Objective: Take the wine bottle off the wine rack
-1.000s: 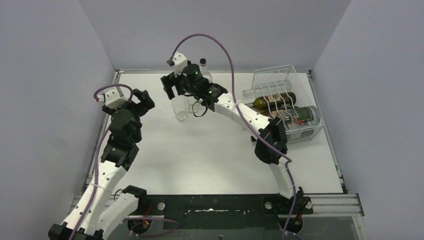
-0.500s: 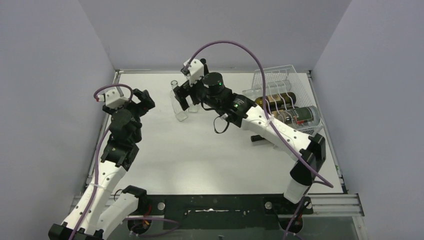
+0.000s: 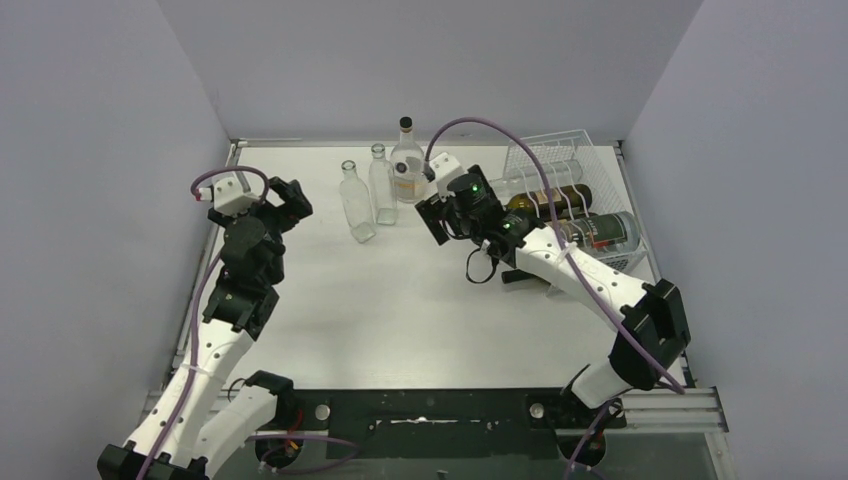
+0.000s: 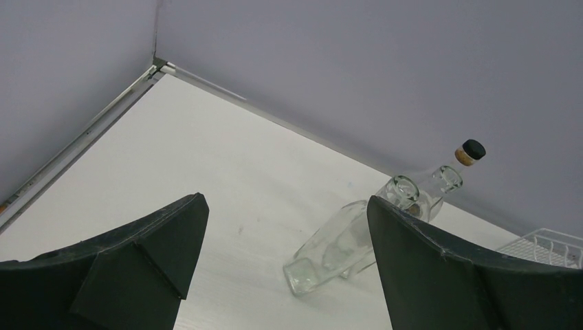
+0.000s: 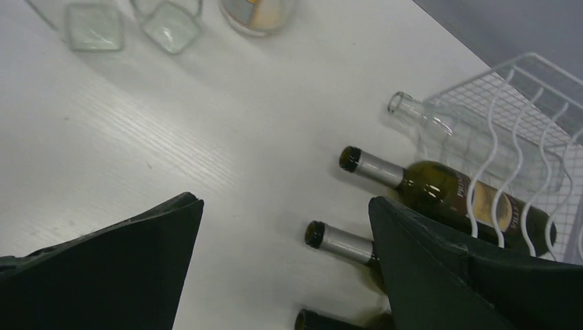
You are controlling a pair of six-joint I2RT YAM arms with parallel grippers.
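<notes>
Right gripper (image 5: 285,206) spread wide, empty, near wine rack (image 5: 481,103) | wine bottle (image 5: 440,189) plain; second bottle (image 5: 342,242) mostly behind a finger; third bottle (image 5: 309,320) cut off | left gripper (image 4: 285,206) spread, empty

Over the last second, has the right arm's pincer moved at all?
Yes. The right pincer has swung right, away from the three standing glass bottles and toward the wine rack.

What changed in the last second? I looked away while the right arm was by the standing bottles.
The right gripper pulled away from the three standing bottles and swung right, toward the wine rack. It is open and empty now. Whether it released a bottle in that second is unclear. The left gripper and the bottles in the rack stayed put.
</notes>
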